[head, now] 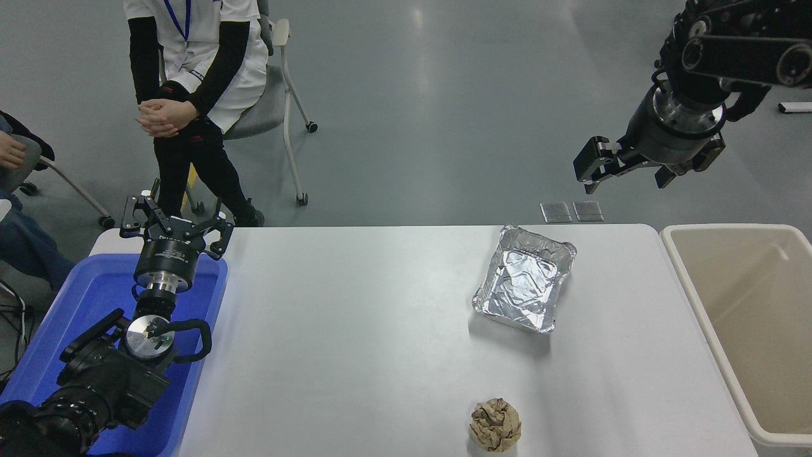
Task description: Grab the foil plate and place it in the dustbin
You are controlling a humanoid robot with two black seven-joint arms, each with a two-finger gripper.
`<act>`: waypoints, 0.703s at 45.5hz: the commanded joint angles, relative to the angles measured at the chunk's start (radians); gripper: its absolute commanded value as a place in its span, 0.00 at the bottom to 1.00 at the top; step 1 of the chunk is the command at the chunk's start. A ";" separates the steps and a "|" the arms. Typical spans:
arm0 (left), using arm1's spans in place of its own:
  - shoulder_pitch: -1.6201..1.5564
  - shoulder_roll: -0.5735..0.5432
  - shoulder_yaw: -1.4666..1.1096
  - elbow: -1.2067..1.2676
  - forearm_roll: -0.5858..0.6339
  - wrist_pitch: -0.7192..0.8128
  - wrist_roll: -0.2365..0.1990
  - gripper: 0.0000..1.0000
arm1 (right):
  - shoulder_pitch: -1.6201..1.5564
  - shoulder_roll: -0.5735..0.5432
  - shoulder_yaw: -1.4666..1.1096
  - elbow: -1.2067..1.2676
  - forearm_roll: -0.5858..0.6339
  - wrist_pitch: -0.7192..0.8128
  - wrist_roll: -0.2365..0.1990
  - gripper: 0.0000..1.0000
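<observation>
– Where was the foil plate (524,279)?
– On the table's (355,330) far right, long axis toward one o'clock, at seven o'clock from my right gripper (628,170), the nearer one.
– And that hand?
– Fingers spread wide, holding nothing. I'd parked the left gripper (174,223) over the blue tub (57,330)

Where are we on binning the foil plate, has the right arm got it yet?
Nothing is done yet. The foil plate sits on the white table, untouched, and the dustbin at the table's right end looks empty. The right gripper is raised beyond the far edge, open and holding nothing. The left gripper is parked over the blue tub. Reaching, grasping, lifting and dropping the plate all remain.
</observation>
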 commanded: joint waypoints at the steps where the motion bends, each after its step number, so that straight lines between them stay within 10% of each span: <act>1: 0.000 0.000 -0.001 0.000 0.000 0.003 0.000 0.99 | 0.001 -0.001 0.000 0.000 0.000 0.000 0.000 1.00; 32: 0.000 0.000 -0.001 0.000 0.000 0.002 0.000 0.99 | 0.001 -0.001 0.002 0.000 0.000 0.000 0.000 1.00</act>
